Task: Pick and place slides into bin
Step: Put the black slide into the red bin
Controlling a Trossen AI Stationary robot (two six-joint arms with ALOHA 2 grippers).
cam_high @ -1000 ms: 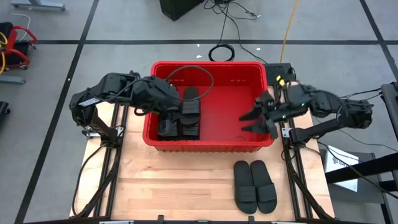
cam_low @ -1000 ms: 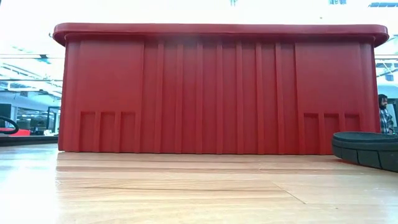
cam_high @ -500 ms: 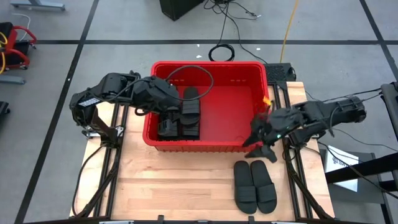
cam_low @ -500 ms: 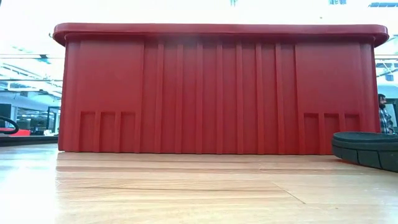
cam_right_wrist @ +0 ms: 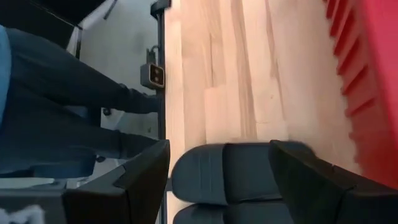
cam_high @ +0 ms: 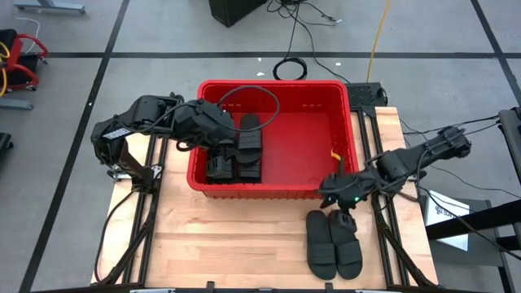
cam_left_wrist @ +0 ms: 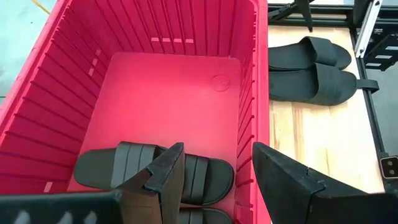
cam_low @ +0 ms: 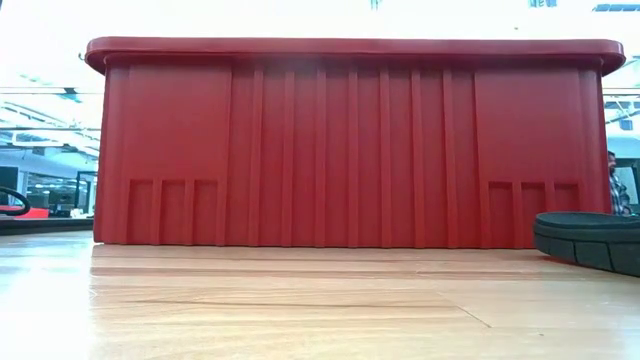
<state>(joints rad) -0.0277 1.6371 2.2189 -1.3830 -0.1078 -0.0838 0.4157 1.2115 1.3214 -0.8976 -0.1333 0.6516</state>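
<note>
Right hand (cam_high: pixel 343 210) open well above 2 slides (cam_high: pixel 333 242); seemingly not touching.

Right half of the bin (cam_high: pixel 275 89) floor bare and reachable from above; left half taken by slides (cam_high: pixel 249 146) and left claw (cam_high: pixel 218 159); wide bare table (cam_high: pixel 220 244) left of the front slide pair (cam_high: pixel 333 242)

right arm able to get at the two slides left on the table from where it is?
Probably yes. The right gripper hangs high over the near ends of the pair of slides, jaws open, nothing between them. The bin wall is close beside it but not in the way.
</note>
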